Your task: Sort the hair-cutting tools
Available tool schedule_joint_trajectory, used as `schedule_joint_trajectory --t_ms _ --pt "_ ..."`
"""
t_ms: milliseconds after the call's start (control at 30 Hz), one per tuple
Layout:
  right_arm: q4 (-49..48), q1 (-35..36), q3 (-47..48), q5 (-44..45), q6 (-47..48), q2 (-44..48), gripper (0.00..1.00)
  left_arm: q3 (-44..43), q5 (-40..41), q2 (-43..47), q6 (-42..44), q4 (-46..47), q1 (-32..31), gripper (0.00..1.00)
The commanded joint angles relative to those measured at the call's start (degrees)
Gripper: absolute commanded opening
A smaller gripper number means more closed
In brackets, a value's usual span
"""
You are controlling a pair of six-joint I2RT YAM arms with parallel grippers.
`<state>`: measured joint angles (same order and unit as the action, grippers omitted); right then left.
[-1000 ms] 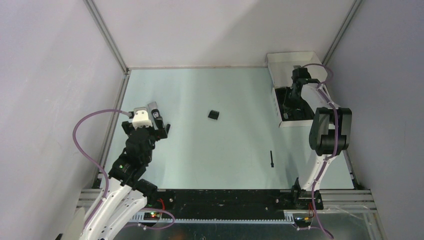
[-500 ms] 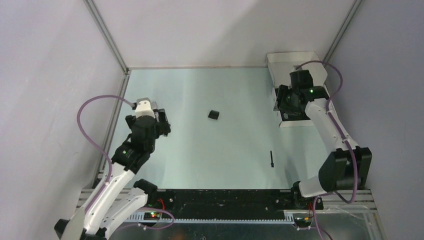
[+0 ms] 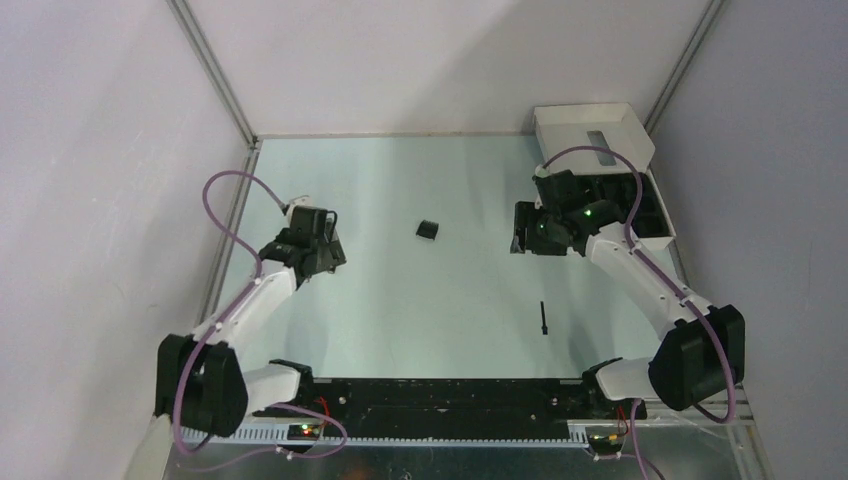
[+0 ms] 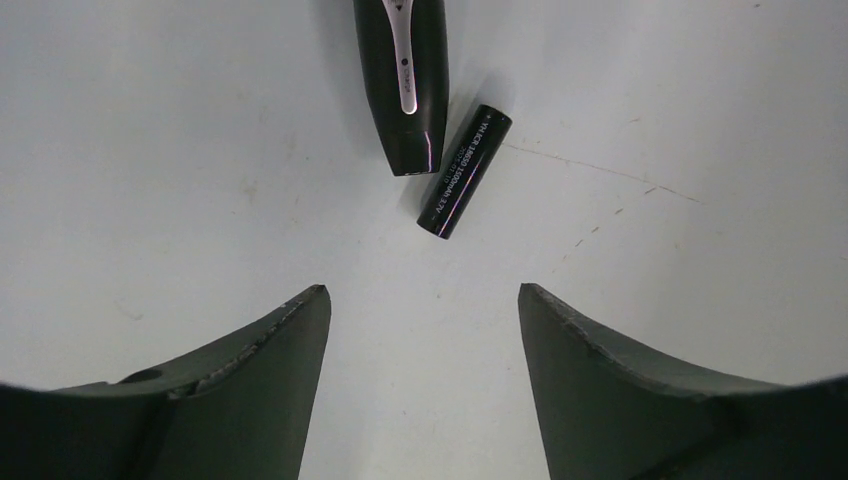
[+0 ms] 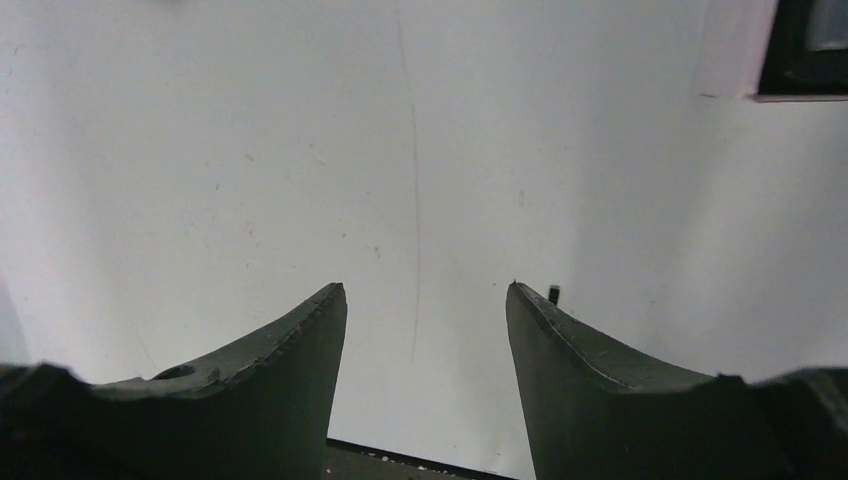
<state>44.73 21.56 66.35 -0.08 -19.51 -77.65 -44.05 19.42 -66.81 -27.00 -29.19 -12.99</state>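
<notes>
In the left wrist view the hair clipper's (image 4: pixel 402 80) black end with a silver strip lies on the table just ahead of my fingers. A short black cylinder (image 4: pixel 463 172) with white print lies beside it. My left gripper (image 4: pixel 423 300) is open over bare table, holding nothing; from above it (image 3: pixel 320 240) is at the table's left. A small black blocky piece (image 3: pixel 427 230) sits mid-table. The thin stick brush (image 3: pixel 543 318) lies near the front right. My right gripper (image 3: pixel 522 228) hangs open and empty left of the box; its view (image 5: pixel 428 292) shows bare table.
The white box (image 3: pixel 590 122) with its black tray (image 3: pixel 645 205) stands at the back right corner, and a corner of the tray (image 5: pixel 805 50) shows in the right wrist view. Metal frame rails run along the table's left and right edges.
My right arm has swung out of the box leftward over the table and its jaws have opened. My left arm has lowered, its jaws narrowing slightly.
</notes>
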Motion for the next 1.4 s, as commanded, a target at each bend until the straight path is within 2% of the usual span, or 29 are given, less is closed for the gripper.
schedule_joint_trajectory --t_ms 0,200,733,867,1033,1167,1200,1267,1367 --pt "-3.97 1.76 -2.01 -2.42 -1.96 2.91 0.65 -2.24 -5.87 -5.11 -0.76 2.30 2.76 0.71" --pt "-5.25 2.31 -3.33 -3.77 -2.37 3.75 0.65 -3.87 -8.65 -12.81 2.96 3.60 4.28 0.61" --pt "-6.69 2.25 -5.79 -2.83 -3.48 5.43 0.65 -10.94 -11.37 -26.51 8.62 3.58 5.56 0.58" --pt "-7.21 2.21 -5.82 -2.62 -3.82 5.72 0.65 -11.33 -12.39 -27.60 8.88 2.51 5.58 0.53" --pt "-7.89 2.25 -5.91 -2.79 -3.96 5.37 0.64 -12.07 -14.73 -28.22 9.71 0.33 5.46 0.38" --pt "-9.61 2.22 -5.93 -4.91 -3.70 5.01 0.64 -12.13 -17.82 -28.47 10.21 -1.98 5.50 0.18" --pt "-10.18 2.24 -5.90 -5.18 -3.63 4.99 0.64 -11.83 -18.69 -28.34 10.24 -2.25 5.47 0.09" --pt "-10.82 2.32 -5.92 -6.09 -3.80 4.83 0.64 -11.20 -21.16 -27.66 10.15 -2.26 5.52 0.01" --pt "-12.23 2.53 -5.89 -8.11 -4.25 4.05 0.63 -9.69 -23.01 -25.41 9.35 -1.59 5.19 0.00"
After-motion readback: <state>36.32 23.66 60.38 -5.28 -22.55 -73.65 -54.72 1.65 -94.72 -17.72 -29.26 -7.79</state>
